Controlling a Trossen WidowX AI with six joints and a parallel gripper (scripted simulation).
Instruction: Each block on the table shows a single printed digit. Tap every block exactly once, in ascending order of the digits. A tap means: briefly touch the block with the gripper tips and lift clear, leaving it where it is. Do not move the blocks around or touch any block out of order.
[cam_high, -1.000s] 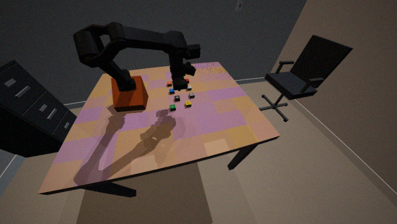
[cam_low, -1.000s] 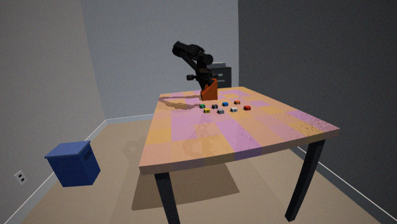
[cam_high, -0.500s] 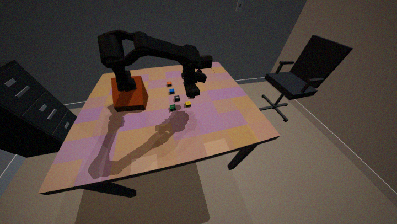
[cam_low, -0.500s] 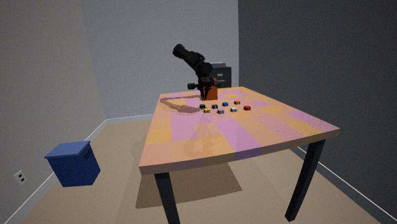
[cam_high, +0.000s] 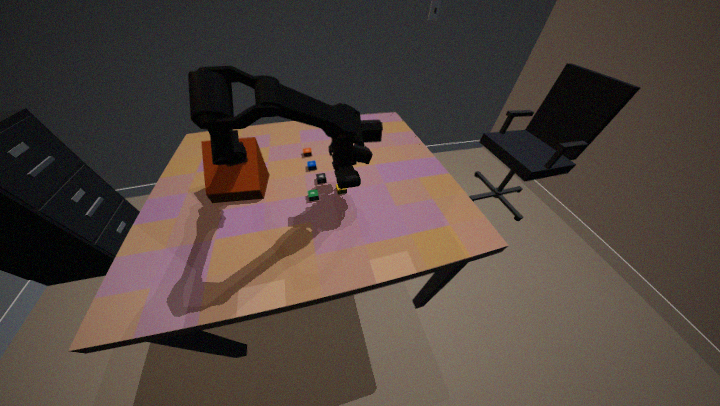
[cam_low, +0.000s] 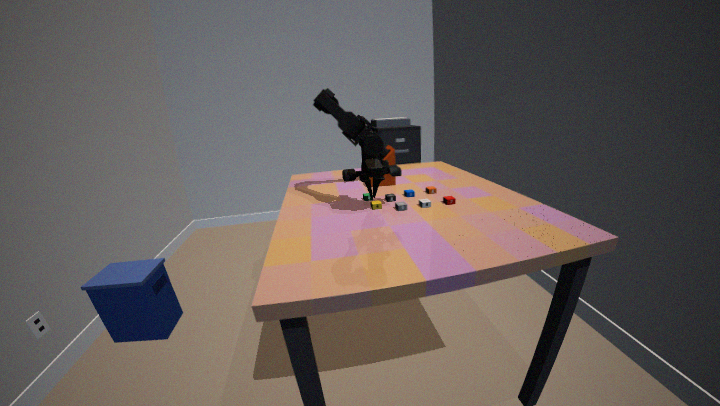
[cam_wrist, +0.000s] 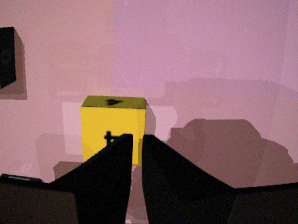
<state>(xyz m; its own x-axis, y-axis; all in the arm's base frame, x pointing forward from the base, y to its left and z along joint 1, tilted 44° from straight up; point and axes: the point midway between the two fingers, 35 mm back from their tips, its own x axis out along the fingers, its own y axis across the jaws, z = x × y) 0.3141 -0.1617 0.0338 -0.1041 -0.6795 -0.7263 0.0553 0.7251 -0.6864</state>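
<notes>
My gripper (cam_low: 373, 197) (cam_wrist: 137, 144) is shut and empty, its tips just above the yellow block (cam_high: 341, 190) (cam_low: 376, 205) (cam_wrist: 107, 120). In the wrist view the fingers partly cover that block's printed digit, which looks like a 4. A green block (cam_high: 313, 195) (cam_low: 367, 197), a black block (cam_high: 321, 178) (cam_low: 390, 197) (cam_wrist: 6, 57), a blue block (cam_high: 311, 164) (cam_low: 409, 193) and an orange block (cam_high: 307, 151) (cam_low: 431, 190) stand nearby. A grey block (cam_low: 400, 206), a white block (cam_low: 425, 203) and a red block (cam_low: 449, 200) show in the exterior view. Their digits are too small to read.
The blocks stand on a patchwork table (cam_high: 272, 262) (cam_low: 342, 282). The arm's orange base (cam_high: 234, 174) is behind them. A dark chair (cam_high: 529, 151), a filing cabinet (cam_high: 55, 191) and a blue bin (cam_low: 136, 307) stand off the table.
</notes>
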